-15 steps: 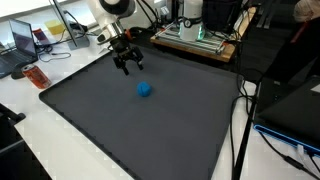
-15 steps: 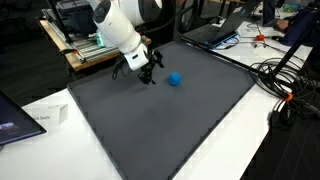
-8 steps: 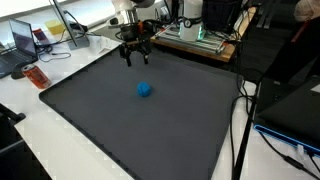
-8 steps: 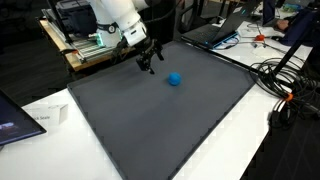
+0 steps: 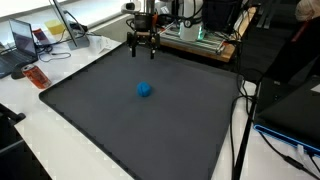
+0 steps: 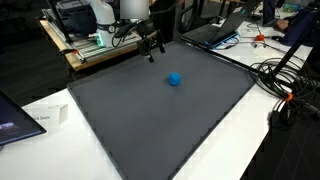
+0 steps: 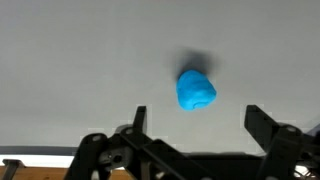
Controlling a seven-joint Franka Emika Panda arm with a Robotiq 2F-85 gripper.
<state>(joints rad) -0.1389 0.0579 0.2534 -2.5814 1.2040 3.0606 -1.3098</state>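
Robot hand (image 5: 143,45) hangs empty, jaws spread wide, above the far edge of a dark-matted desk (image 5: 150,135). A small blue ball (image 5: 145,89), possibly soft foam, sits well apart, mid-mat. A glancing touch would likely send it rolling. The wrist view cuts off the fingers (image 7: 262,125) low down.

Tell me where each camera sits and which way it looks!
Exterior view: raised beside the dark mat, looking down across it at the blue ball; the arm and open gripper show at the far edge.
Exterior view: by a different side, facing the same mat; arm and gripper at its far edge.
Wrist view: on the wrist, facing down at the ball; only the fingers show.
All three share the ball.
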